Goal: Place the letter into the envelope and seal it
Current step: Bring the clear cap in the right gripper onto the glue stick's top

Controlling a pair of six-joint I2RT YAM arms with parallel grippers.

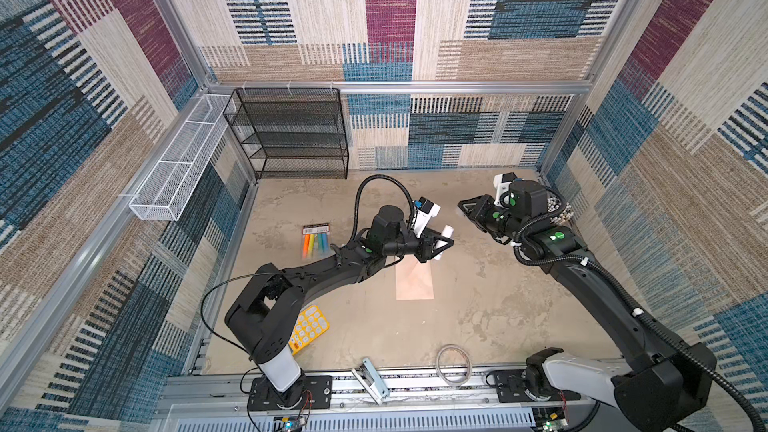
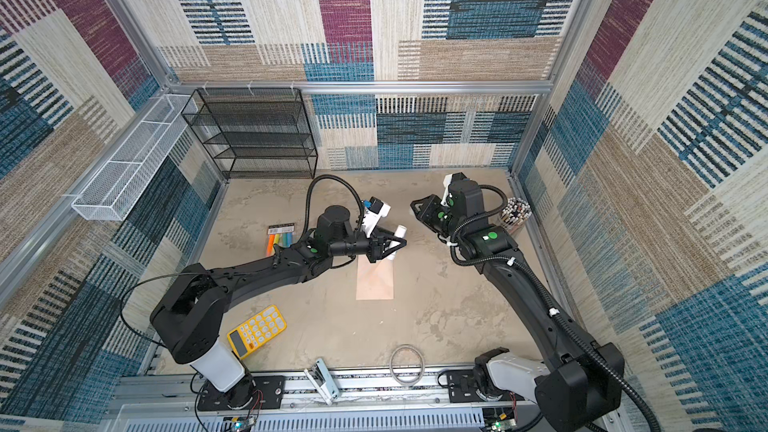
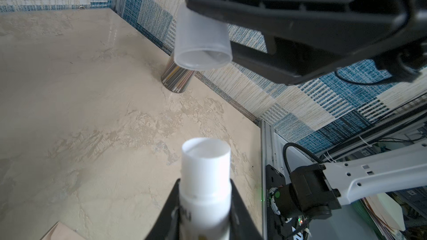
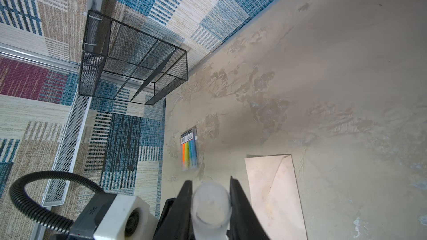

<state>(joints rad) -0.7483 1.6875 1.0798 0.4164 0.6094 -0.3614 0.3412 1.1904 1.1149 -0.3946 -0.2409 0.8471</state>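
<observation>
The pale peach envelope lies flat on the table's middle, its diagonal seams facing up. The letter is out of view. My left gripper hovers over the envelope's far end, shut on a white uncapped glue stick. To its right and apart from it, my right gripper is shut on the stick's translucent cap, held above the table with its open end towards the stick.
A yellow calculator lies front left and a highlighter pack lies left of the envelope. A pen cup stands by the right wall. A black mesh shelf and white mesh basket are at the back left. A tape ring and stapler sit at the front edge.
</observation>
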